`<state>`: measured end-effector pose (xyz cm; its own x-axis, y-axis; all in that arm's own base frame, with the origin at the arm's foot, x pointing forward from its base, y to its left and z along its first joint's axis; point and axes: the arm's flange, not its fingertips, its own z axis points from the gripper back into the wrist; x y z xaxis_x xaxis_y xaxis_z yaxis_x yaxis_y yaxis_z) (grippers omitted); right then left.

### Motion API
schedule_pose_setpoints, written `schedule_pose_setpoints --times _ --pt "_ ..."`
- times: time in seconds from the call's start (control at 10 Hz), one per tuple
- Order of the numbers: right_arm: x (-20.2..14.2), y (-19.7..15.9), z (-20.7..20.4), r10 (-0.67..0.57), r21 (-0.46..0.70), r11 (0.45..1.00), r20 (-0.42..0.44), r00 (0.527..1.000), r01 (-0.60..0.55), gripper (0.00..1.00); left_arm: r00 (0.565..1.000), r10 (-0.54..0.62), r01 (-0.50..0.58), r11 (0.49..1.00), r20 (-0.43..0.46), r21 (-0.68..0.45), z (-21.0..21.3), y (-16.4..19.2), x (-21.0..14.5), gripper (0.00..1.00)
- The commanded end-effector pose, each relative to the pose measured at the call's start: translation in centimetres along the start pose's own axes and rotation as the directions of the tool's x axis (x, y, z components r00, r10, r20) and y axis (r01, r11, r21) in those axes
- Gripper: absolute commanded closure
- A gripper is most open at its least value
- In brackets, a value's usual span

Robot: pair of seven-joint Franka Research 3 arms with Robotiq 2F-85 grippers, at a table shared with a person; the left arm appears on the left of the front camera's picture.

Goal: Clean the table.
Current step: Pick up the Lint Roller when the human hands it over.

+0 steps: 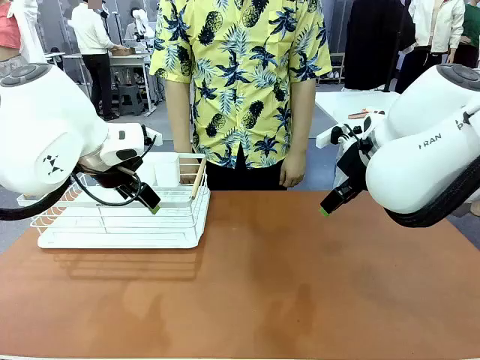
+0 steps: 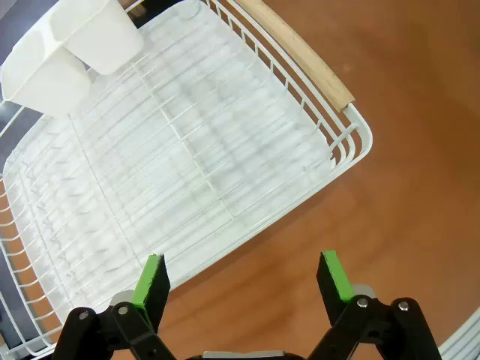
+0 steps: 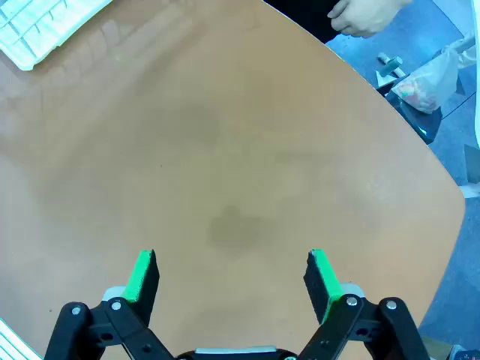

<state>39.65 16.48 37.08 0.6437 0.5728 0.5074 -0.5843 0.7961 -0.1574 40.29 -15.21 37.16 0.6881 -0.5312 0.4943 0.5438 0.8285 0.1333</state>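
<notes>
Since both pincers hang empty with their jaws apart, your first call is what to take hold of. Your left pincer (image 2: 240, 279) hovers at the near long edge of the rack (image 2: 358, 146), one green pad about over the rim wire and the other over bare table (image 2: 405, 187). Your right pincer (image 3: 232, 274) hangs well apart from the rack, over open tabletop, with nothing between its pads.

The table lies under both arms, and the rack sits on its left part, toward the far edge. I judge the rack to be what needs clearing, since nothing else seems to rest on the top. If so, bring the left pincer onto the rim beside the wooden handle (image 2: 304, 60) and close on the wire, not on the white cup (image 2: 94, 34) at the rack's far corner. A rack this wide will likely tip from a single grip, so have the right pincer take the rim too. Lift level and mind the person's hand (image 1: 291, 174) beyond the rack.

From the front, the rack's back left part is hidden behind your left arm, and your right arm covers part of the table. A faint dark patch (image 3: 234, 225) lies ahead of the right pincer, and you cannot tell whether it is a stain or a shadow. The hand is cut off at the top edge of the right wrist view.
</notes>
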Motion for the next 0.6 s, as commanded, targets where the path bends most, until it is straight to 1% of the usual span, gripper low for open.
schedule_pose_setpoints --times 0.0,0.5 --pt "0.00 0.00 0.00 0.000 0.000 1.000 0.000 1.000 0.000 0.00 1.000 0.000 0.000 1.000 0.000 0.000 0.00 -0.02 0.01 0.00" --pt "0.00 0.00 0.00 0.000 0.000 1.000 0.000 1.000 0.000 0.00 1.000 0.000 0.000 1.000 0.000 0.000 0.00 -0.02 0.01 0.00"
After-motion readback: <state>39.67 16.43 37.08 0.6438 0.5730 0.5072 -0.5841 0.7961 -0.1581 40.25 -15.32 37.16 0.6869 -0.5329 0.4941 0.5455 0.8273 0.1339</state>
